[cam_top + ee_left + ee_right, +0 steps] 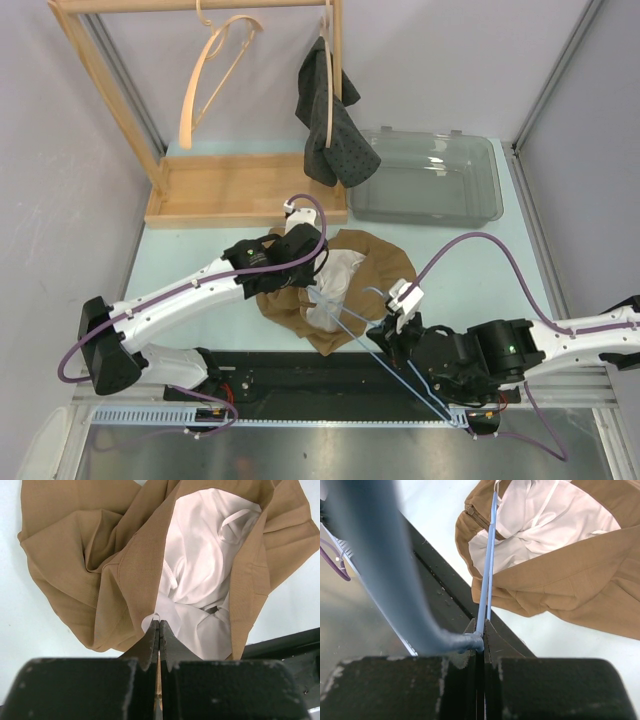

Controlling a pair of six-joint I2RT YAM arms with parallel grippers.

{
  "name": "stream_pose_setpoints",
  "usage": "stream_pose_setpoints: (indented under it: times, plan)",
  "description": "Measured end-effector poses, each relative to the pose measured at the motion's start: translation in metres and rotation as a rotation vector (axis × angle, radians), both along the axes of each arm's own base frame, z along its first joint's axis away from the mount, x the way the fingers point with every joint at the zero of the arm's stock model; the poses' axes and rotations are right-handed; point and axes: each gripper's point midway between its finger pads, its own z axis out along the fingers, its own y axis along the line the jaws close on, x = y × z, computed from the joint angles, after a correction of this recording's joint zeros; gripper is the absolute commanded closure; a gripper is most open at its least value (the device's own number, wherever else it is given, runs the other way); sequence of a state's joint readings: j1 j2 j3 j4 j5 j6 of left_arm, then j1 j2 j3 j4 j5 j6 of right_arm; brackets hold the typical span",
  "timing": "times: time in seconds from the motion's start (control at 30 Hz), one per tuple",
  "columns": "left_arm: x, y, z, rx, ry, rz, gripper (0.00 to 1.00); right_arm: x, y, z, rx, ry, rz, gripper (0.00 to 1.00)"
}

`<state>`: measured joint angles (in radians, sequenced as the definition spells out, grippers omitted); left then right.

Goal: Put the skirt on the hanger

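Observation:
The tan skirt (375, 262) with white lining lies crumpled mid-table; it also shows in the left wrist view (95, 555) and the right wrist view (570, 580). My left gripper (311, 273) is shut on the skirt's waist edge, where tan cloth meets lining (159, 623). My right gripper (380, 336) is shut on a thin blue hanger (340, 312), pinching its wire (481, 626). The hanger's (488, 565) far end reaches over the white lining at the skirt's opening. Its other part runs back past my right arm.
A wooden rack (230, 190) stands at the back with an empty wooden hanger (205, 80) and a dark garment (330, 120) hung on it. A clear plastic bin (430, 180) sits back right. A black mat (300, 370) runs along the near edge.

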<state>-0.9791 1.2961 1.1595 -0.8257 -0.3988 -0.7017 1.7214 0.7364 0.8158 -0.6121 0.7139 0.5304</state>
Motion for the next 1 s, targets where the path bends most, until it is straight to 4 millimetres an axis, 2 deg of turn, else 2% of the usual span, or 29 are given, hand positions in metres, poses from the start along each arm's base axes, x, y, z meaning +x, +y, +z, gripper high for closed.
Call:
stream_pose_setpoints:
  times: [0.33, 0.5, 0.63, 1.0]
  plan:
    - [0.004, -0.001, -0.001, 0.005, -0.005, 0.023, 1.0, -0.005, 0.007, 0.0, 0.006, 0.008, 0.021, 1.0]
    - [0.004, -0.001, -0.002, 0.007, -0.002, 0.023, 1.0, 0.0, 0.013, 0.001, 0.004, -0.019, 0.0, 1.0]
    - [0.004, -0.001, -0.002, 0.004, 0.0, 0.029, 1.0, 0.005, 0.017, -0.007, -0.034, -0.048, -0.036, 1.0]
    - [0.004, -0.002, -0.002, -0.001, 0.001, 0.035, 1.0, 0.017, 0.005, 0.0, -0.021, -0.067, -0.098, 1.0]
